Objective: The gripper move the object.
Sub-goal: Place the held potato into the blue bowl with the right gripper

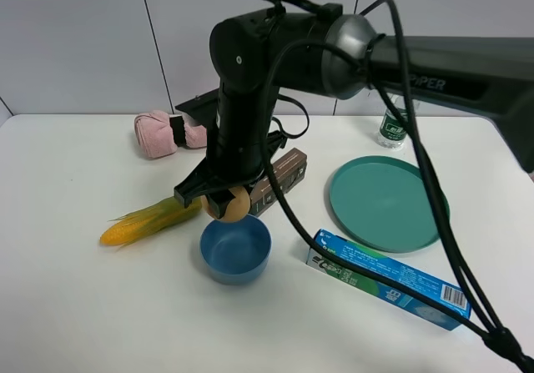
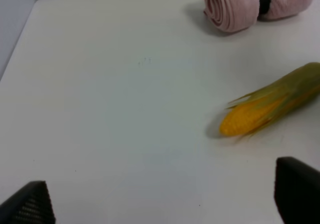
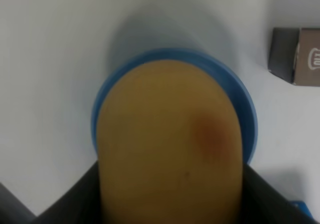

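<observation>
Two grippers are showing, and only one is carrying anything. Nearest the front edge of the table [image 1: 75,306], a blue toothpaste box [image 1: 388,279] is lying flat, well clear of the action. Just behind it a blue bowl [image 1: 238,264] is sitting upright and looking empty.

The right gripper [image 1: 224,202] is reaching across the middle and hanging above the bowl's far rim. Its jaws are clamping the egg-shaped object [image 1: 234,206] from both sides, narrowed to the egg's width. In the right wrist view the egg [image 3: 170,144] is filling the gap between the dark fingers [image 3: 75,199], its long axis apparently running along them, and the bowl's rim [image 3: 248,119] is ringing it from below. Egg and bowl are not touching. My read: the coming move is turning on a short drop into the bowl, the egg already lining up over the opening.

The left gripper [image 2: 162,199] is idling with jaws wide and nothing between them, near the corn cob [image 2: 270,108]. Farther back, a brown box [image 1: 279,177], a teal plate [image 1: 384,202] and a pink rolled towel [image 1: 158,133] are taking no part.
</observation>
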`<state>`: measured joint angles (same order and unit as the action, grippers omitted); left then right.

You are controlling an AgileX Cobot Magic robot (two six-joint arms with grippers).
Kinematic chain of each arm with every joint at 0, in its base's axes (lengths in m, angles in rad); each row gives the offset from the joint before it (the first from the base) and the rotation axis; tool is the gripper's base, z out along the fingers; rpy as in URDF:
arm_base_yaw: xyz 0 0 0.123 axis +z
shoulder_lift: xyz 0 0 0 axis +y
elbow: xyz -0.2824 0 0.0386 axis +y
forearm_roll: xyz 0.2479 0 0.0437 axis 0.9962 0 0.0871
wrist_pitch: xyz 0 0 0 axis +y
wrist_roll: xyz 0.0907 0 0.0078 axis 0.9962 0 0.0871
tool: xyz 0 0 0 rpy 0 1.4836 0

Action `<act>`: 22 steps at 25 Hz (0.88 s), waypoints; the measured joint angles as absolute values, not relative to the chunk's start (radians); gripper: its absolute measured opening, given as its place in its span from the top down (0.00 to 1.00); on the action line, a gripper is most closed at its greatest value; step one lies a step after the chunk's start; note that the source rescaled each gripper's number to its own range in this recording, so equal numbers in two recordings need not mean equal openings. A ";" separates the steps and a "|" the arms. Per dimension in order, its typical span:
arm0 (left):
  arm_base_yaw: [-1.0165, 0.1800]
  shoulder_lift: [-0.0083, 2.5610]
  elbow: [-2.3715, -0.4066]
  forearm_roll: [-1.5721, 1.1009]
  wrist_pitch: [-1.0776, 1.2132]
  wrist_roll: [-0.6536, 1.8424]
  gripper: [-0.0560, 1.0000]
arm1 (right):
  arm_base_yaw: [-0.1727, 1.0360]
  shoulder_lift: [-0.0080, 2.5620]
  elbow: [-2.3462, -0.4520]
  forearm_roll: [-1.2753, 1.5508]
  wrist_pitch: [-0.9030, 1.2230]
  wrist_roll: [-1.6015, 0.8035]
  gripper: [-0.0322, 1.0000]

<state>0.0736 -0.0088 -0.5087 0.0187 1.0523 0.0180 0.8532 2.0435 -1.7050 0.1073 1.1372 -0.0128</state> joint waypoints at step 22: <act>0.074 -0.009 -0.509 0.019 1.052 0.018 0.00 | 0.853 2.112 -1.705 0.123 1.219 0.052 0.97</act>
<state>0.0736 -0.0088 -0.5087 0.0187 1.0523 0.0180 0.8532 2.1122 -1.7050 0.1234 1.2194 0.0520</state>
